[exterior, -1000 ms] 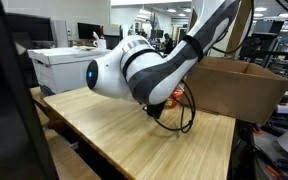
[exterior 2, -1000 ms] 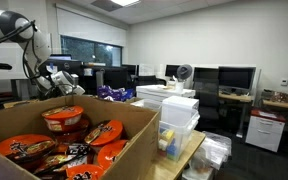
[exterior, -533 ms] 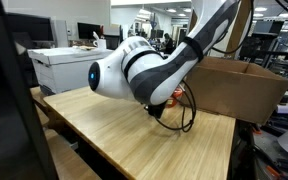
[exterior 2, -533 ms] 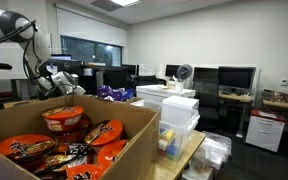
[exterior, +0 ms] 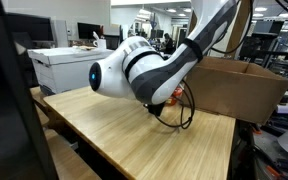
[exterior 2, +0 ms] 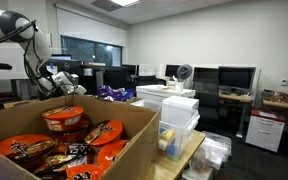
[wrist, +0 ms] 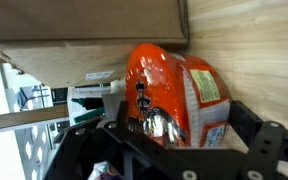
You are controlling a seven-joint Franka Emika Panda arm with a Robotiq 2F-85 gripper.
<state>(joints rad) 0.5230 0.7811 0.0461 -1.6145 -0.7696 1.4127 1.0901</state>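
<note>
In the wrist view an orange instant-noodle bowl (wrist: 174, 80) stands upright on the wooden table (wrist: 249, 40), against the side of a cardboard box (wrist: 94, 25). My gripper (wrist: 179, 122) is open, one black finger on each side of the bowl, with the jaws standing wide. In an exterior view the white arm (exterior: 134, 70) bends low over the table and hides the gripper; only a bit of orange (exterior: 175, 97) shows beside the box (exterior: 234, 85). In an exterior view the box (exterior 2: 74, 135) holds several more noodle bowls (exterior 2: 64, 118).
A black cable (exterior: 187, 118) loops on the table (exterior: 134, 140) beside the arm. A white storage box (exterior: 59, 65) stands behind the table. Stacked clear plastic bins (exterior 2: 179, 120) sit next to the box. Desks with monitors (exterior 2: 234, 78) fill the room behind.
</note>
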